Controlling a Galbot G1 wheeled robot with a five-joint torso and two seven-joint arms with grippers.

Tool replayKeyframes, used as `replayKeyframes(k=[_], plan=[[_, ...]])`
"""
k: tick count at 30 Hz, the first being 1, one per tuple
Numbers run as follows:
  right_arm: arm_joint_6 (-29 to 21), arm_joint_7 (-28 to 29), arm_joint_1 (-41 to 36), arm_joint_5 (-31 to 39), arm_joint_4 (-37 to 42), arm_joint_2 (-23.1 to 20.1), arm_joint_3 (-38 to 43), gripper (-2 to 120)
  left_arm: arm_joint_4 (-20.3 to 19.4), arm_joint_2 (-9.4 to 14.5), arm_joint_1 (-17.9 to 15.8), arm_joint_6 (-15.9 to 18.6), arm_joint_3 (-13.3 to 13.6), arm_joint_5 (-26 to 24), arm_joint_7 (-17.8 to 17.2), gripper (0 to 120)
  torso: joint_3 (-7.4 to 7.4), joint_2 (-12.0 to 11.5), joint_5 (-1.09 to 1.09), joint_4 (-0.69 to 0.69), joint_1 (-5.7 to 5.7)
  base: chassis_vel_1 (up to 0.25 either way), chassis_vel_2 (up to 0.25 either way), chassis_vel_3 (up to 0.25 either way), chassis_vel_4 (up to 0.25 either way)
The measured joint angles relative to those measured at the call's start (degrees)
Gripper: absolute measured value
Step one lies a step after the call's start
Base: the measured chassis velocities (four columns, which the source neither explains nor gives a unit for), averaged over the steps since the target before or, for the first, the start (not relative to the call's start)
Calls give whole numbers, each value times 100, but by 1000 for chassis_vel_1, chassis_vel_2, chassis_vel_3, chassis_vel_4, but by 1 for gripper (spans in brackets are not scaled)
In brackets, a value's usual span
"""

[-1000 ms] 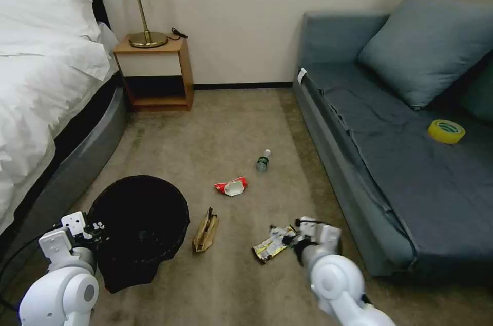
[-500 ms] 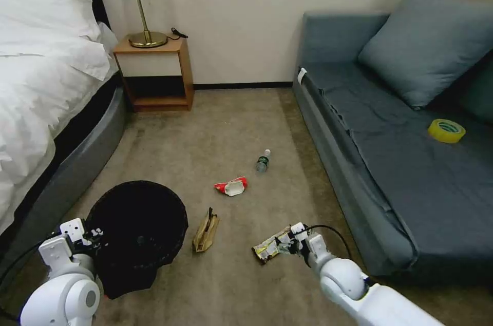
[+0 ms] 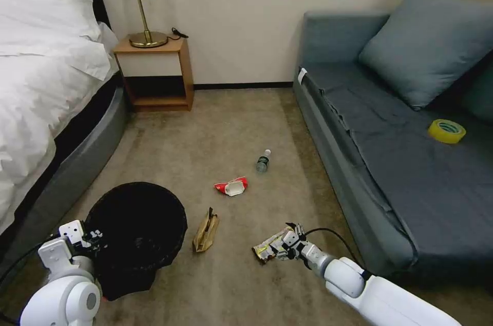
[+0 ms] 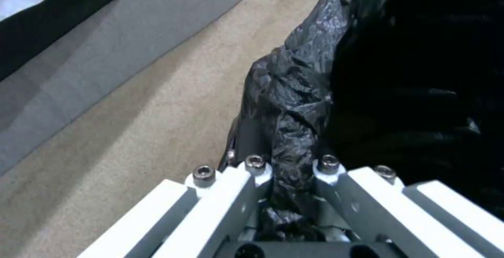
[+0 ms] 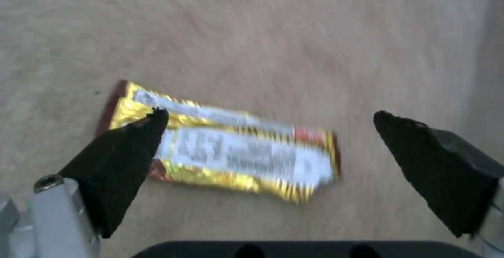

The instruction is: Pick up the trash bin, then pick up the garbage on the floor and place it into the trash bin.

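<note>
— Where is the trash bin [image 3: 138, 231]?
— Held off the floor [image 3: 226, 131] beside the bed [image 3: 46, 90], its black liner bag [image 4: 294, 104] crinkled over the rim. The left gripper [image 3: 95, 236] has its jaws pinching that rim, liner bunched between them.

— And the garbage?
— All on the carpet, on the sofa side of the bin. The brown paper bag [image 3: 205, 232] lies just beside the bin. The red-and-white packet [image 3: 232, 186] is farther from it, toward the wall, and the small bottle [image 3: 263, 161] farther still. The gold wrapper [image 3: 271, 246] lies beyond the paper bag, near the sofa [image 3: 390, 151].

— What about the other arm?
— The right gripper [image 5: 267, 132] hangs low over the gold wrapper, jaws spread to either side of it, not gripping it.
</note>
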Motion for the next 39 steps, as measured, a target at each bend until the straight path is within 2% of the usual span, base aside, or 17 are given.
replayKeyframes(k=[1,4,6,8,9,11,14,24,32,39], plan=[[0,0,0,0,0,0,0,100,0,0,0,0,0,0,0,3,0,0,0,0,0,0,0,0,0],[-471,470,-54,687,88,91,-1,100,44,8,-17,-1,5,2,0,3,0,0,0,0,0,0,0,0,0],[-579,615,-71,858,116,117,-1,100,53,16,-22,-1,6,2,0,3,0,0,-1,0,0,0,0,0,0],[-838,1000,-103,1425,226,198,11,100,70,26,-39,-1,11,3,0,3,0,0,-1,0,0,0,0,0,0],[-838,1000,-103,1425,226,198,11,100,70,26,-39,-1,11,3,0,3,0,0,-1,0,0,0,0,0,0],[-1010,1311,-119,1946,282,312,56,100,92,26,-58,-1,26,7,0,3,0,0,-1,0,0,0,0,0,0],[-1049,1485,-130,2286,232,517,143,100,121,17,-66,-7,62,37,-1,3,0,0,-1,0,0,0,0,0,0],[-1044,1692,-126,2536,-90,995,231,100,170,4,-62,-45,74,98,-1,3,0,0,-1,-1,0,0,0,0,0],[-986,1754,34,2574,-508,1657,272,100,190,11,-47,-61,51,123,-2,3,0,0,0,0,0,0,0,0,0],[-1009,1842,41,2564,-601,1740,286,100,178,9,-29,-66,40,125,-1,3,0,0,-1,0,0,0,0,0,0]])
